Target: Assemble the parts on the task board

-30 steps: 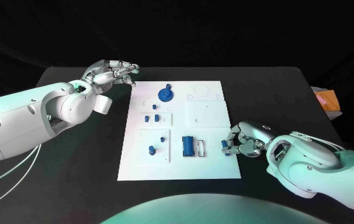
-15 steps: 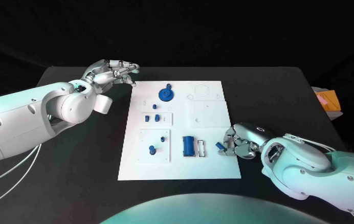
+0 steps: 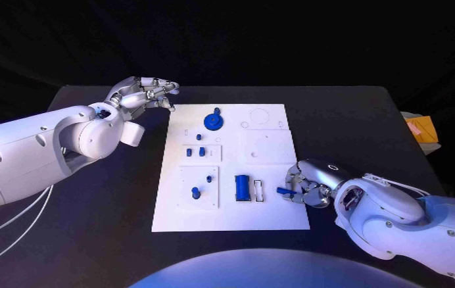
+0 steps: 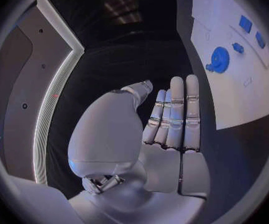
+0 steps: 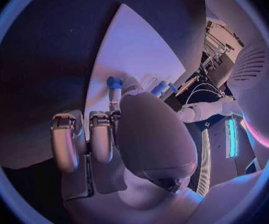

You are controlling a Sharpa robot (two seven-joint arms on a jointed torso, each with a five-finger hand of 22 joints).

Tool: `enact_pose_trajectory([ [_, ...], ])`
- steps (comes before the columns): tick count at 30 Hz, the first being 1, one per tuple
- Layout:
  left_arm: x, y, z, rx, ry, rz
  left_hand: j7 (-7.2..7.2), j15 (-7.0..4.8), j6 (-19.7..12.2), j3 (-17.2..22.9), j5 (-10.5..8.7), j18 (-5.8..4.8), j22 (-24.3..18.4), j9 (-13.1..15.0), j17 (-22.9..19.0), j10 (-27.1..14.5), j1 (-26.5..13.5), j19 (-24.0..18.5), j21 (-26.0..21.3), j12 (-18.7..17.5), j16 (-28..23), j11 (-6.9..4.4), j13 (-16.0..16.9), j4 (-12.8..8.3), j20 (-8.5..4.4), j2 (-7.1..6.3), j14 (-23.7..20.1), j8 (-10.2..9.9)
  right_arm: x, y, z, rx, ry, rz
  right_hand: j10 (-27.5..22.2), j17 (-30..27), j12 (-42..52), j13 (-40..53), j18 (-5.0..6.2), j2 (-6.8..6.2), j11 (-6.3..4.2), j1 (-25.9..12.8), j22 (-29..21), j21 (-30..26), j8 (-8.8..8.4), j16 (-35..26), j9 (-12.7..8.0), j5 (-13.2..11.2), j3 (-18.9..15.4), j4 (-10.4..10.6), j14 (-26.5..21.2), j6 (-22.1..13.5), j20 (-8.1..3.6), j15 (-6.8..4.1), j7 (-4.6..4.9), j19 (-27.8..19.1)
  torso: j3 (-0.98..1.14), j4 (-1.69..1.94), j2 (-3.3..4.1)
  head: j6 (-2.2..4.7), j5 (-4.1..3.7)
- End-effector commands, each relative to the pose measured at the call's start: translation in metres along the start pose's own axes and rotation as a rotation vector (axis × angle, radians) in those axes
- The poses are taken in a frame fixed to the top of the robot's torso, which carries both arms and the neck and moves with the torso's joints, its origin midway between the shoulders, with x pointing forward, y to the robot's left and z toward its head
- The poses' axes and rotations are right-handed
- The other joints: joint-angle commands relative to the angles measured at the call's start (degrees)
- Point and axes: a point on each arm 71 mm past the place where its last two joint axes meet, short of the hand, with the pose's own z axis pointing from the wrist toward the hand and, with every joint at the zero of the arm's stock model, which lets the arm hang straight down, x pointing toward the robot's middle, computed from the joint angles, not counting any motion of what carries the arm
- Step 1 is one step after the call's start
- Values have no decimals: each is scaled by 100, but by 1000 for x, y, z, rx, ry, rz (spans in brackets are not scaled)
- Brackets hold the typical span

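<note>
The white board [image 3: 232, 169] lies in the middle of the black worktop [image 3: 360, 123]. At its lower right edge the right hand [image 3: 305, 186] pinches a small blue peg [image 3: 283, 190] in its fingers. The right wrist view shows that peg [image 5: 114, 81] at a fingertip. At the upper left, off the board, the left hand [image 3: 144, 94] holds nothing; its wrist view shows the fingers [image 4: 176, 115] straight and close together, and a round blue part [image 4: 219, 60]. No writing can be read.

This looks like a robot lab, with a black tabletop [image 3: 360, 123], dark curtains behind it, and a white task board [image 3: 265, 156].
</note>
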Motion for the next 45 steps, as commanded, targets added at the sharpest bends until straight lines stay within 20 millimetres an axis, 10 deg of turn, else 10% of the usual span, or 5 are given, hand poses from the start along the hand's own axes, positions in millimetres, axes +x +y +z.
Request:
enact_pose_trajectory([
  [1,2,-1,0,10,17,-7,3,11,-43,3,23,73,-10,5,-1,-45,25,29,-39,26,-29,-9,4,42,-3,38,-29,-31,8,-7,-2,60,58,39,347,1510,38,1234,-81,-183,-17,-487,1507,20,80,24,-686,94,1645,-1001,599,-42,-5,-16,-2,600,-1,3,0,5,0],
  [13,3,-1,1,9,19,-7,3,11,-43,3,23,73,-10,5,-1,-45,25,29,-39,26,-29,-9,4,42,-3,38,-29,-31,-9,6,-1,50,8,190,376,1510,76,1261,-81,-338,-17,-1219,1507,20,157,24,-492,257,2427,-1285,599,-65,-2,-12,5,600,-5,4,1,10,6],
  [45,4,-1,1,11,25,-9,3,10,-44,5,24,73,-15,7,0,-49,34,35,-47,31,-28,-10,3,47,-3,43,-30,-31,10,38,19,27,124,297,378,1510,80,1268,-81,-524,-22,-2358,1507,20,63,24,-469,529,1968,-1003,599,78,-9,-18,-8,600,-2,6,3,-21,57],
])
